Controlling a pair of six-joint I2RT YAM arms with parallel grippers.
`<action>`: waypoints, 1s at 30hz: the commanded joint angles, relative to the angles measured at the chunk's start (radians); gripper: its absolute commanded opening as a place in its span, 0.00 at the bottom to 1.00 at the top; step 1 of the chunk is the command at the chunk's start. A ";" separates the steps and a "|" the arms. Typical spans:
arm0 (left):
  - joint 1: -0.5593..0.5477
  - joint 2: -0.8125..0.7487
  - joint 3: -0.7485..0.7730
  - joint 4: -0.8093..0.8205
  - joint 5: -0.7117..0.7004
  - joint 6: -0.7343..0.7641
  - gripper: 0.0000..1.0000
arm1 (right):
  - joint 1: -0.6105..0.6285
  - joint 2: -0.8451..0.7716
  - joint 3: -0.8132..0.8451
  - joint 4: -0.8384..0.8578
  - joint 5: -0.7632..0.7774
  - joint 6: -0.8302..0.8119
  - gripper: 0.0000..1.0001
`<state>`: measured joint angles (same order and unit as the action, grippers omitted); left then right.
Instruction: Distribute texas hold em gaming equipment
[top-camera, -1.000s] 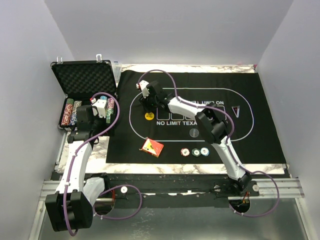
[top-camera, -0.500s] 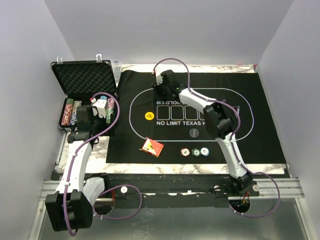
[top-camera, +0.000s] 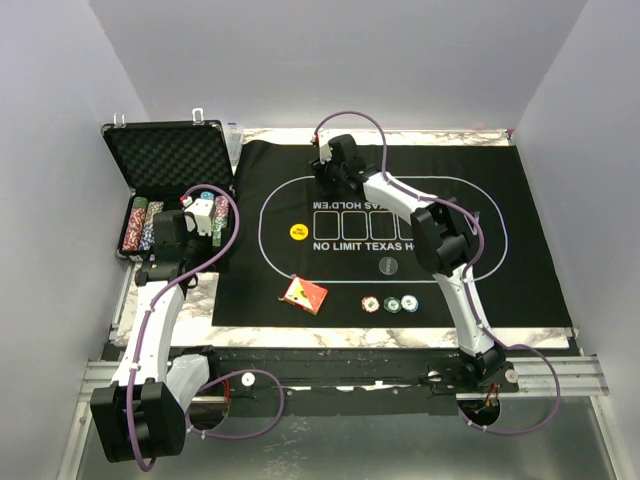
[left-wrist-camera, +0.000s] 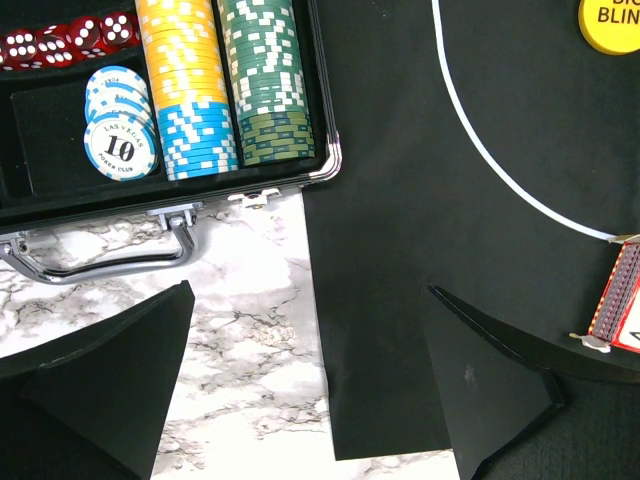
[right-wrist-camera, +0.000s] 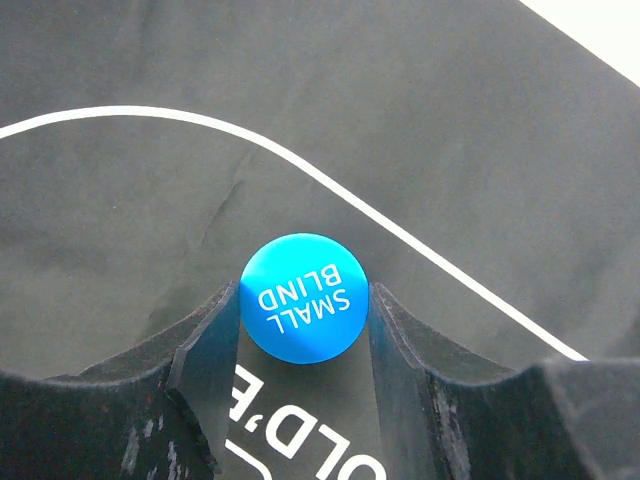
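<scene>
My right gripper (right-wrist-camera: 303, 305) is shut on a blue button disc (right-wrist-camera: 303, 298) printed SMALL BLIND, with both fingers against its edges just over the mat's white oval line. In the top view that gripper (top-camera: 330, 166) is at the far side of the oval. On the felt lie a yellow disc (top-camera: 298, 232), a black disc (top-camera: 388, 266), the red-orange card box (top-camera: 303, 294) and three poker chips (top-camera: 390, 303). My left gripper (left-wrist-camera: 310, 290) hangs open over the marble and the mat's near left corner, holding nothing.
The open black case (top-camera: 170, 160) sits far left, with rows of chips (left-wrist-camera: 190, 90), a stack marked 10 (left-wrist-camera: 120, 150) and red dice (left-wrist-camera: 70, 40). Its metal handle (left-wrist-camera: 100, 262) faces my left gripper. The black felt mat (top-camera: 520, 250) covers most of the marble table (left-wrist-camera: 250, 340).
My right gripper has swung from beside the yellow disc up and right to the far side of the oval. The left arm has not moved.
</scene>
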<state>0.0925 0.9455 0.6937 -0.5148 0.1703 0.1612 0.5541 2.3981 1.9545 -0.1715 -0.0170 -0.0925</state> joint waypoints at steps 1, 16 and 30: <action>0.006 0.004 0.025 0.003 0.020 0.003 0.98 | -0.013 0.016 0.010 0.024 -0.021 0.019 0.43; 0.005 0.007 0.028 0.002 0.020 0.001 0.99 | -0.012 -0.192 -0.206 -0.006 -0.192 -0.004 0.38; 0.006 0.001 0.027 0.003 0.017 0.000 0.98 | 0.097 -0.431 -0.533 0.007 -0.271 -0.021 0.38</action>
<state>0.0925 0.9539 0.6937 -0.5148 0.1703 0.1612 0.5983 1.9903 1.4933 -0.1661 -0.2455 -0.1051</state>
